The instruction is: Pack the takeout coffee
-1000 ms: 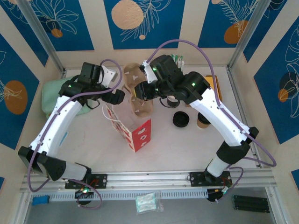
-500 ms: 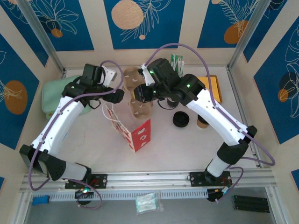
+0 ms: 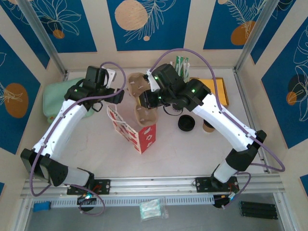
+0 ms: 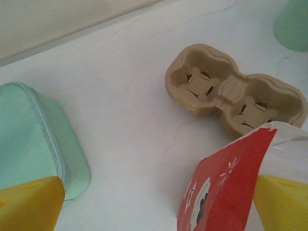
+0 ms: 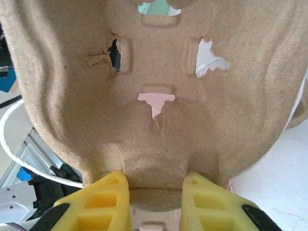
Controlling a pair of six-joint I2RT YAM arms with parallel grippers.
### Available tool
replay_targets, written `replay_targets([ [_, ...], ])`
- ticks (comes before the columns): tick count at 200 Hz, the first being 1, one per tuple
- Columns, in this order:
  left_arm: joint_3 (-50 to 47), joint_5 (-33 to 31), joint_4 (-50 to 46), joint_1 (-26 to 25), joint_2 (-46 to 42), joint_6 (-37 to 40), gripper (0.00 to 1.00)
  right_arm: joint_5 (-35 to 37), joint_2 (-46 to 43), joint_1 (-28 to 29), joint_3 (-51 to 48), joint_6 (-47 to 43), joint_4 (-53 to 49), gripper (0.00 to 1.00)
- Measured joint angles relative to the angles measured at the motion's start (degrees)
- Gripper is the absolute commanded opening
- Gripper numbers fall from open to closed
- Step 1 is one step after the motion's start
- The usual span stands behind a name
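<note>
Takeout coffee: takeout coffee (image 3: 208, 126), a small brownish paper cup with a dark round top, stands on the table right of centre, partly hidden by the right arm (image 3: 226, 120) that crosses over it.
Beside it: a loose lid (image 3: 186, 123), black, round and glossy, lies just left of the cup and apart from it.
Right gripper: the right gripper (image 5: 156, 185) is clamped on the middle of a cup carrier (image 5: 154, 86); the yellow ribbed fingers (image 5: 103, 199) pinch the bridge between its two wells.
Held carrier: brown moulded pulp, rough and fibrous, with cross-shaped slits torn open in places; in the overhead view it hangs close by the bag.
Bag: the bag (image 3: 137, 132) is red-and-white paper, smooth with a printed pattern, standing open at mid-table.
Left gripper: the left gripper (image 4: 154, 192) is spread wide and grips nothing; the bag's red panel (image 4: 221, 192) rises just inside one yellow finger.
Second carrier: another pulp carrier (image 4: 236, 91) with two round wells lies flat on the table behind the bag.
Surface: the table (image 3: 96, 144) is white with faint grey veins, matte.
Room: walls (image 3: 149, 24) of beige and blue panels with leaf outlines and orange discs, and metal corner posts.
Around: a soft mint-green pouch (image 3: 52, 98) at far left, a flat orange tray (image 3: 216, 86) at far right, and green-and-white sachets (image 3: 182, 65) by the back wall.
</note>
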Motion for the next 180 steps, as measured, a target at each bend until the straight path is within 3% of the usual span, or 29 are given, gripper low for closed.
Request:
replay_targets([
  [80,-1.53,-4.92,0.42,0.31,0.00,-2.10,1.00,0.04,-0.37,-0.39,-2.86,0.20,1.20,0.21],
  [180,-6.23,-6.03,1.92,2.78,-0.66,-4.57,0.99,0.02,-1.36,-1.29,-4.76,0.46,2.08,0.20],
])
